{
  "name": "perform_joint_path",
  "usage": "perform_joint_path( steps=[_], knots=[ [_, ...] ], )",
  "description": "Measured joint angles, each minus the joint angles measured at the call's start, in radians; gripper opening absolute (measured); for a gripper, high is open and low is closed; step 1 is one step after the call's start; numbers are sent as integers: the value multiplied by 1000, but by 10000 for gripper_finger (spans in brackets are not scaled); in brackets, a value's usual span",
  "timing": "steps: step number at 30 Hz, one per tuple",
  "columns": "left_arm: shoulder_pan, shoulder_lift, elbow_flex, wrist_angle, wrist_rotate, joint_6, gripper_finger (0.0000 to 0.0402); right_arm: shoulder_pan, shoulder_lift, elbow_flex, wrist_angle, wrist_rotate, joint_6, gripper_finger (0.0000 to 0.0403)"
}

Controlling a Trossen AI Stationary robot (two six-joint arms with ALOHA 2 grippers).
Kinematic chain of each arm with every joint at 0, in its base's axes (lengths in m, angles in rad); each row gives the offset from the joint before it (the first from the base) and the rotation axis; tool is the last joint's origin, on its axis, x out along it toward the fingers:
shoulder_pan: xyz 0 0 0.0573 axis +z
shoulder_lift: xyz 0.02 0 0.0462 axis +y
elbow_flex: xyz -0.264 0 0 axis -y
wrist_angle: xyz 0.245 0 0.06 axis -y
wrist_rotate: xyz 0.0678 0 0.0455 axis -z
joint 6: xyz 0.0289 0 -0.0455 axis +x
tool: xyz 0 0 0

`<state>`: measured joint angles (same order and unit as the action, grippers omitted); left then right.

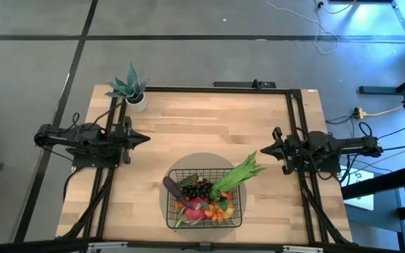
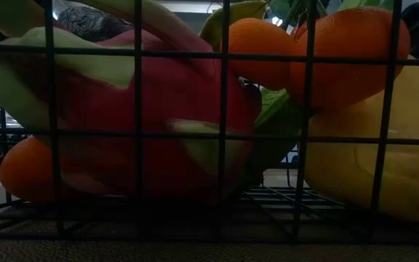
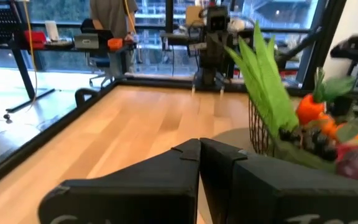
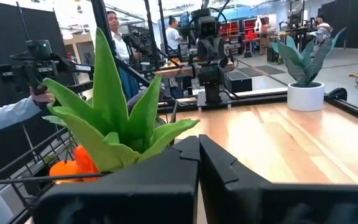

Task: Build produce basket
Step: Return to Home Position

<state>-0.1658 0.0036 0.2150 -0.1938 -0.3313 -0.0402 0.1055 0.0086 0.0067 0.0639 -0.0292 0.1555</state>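
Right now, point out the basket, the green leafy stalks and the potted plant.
basket point(image 1: 180, 176): high view, bare mesh corner.
green leafy stalks point(image 1: 241, 172): high view, middle of leaves.
potted plant point(image 1: 137, 102): high view, white pot.

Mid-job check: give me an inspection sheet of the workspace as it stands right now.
Surface: wooden table, with a grey round mat under the basket.
Job's things: basket between the arms, near the edge at the bottom of the high view, filled with produce; green leafy stalks stick out over its rim toward the right arm.
Clutter: potted plant at the corner on the left arm's side.
Grippers: left gripper and right gripper both shut, empty, at the table's sides, apart from the basket.
Cables: loose cables on the floor beyond the table.
Surroundings: people in the room beyond the table.
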Motion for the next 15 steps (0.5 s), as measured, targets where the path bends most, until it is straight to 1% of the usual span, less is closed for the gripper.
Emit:
perform_joint_path(
  steps=[9,13,15],
  knots=[
    [0,0,-118,105,12,17,0,0,0,0,-31,0,-10,0],
    [0,0,-164,145,58,33,0,0,0,0,-43,0,-11,0],
    [-1,2,-177,165,65,35,0,0,0,0,-43,0,-32,0]
  ],
)
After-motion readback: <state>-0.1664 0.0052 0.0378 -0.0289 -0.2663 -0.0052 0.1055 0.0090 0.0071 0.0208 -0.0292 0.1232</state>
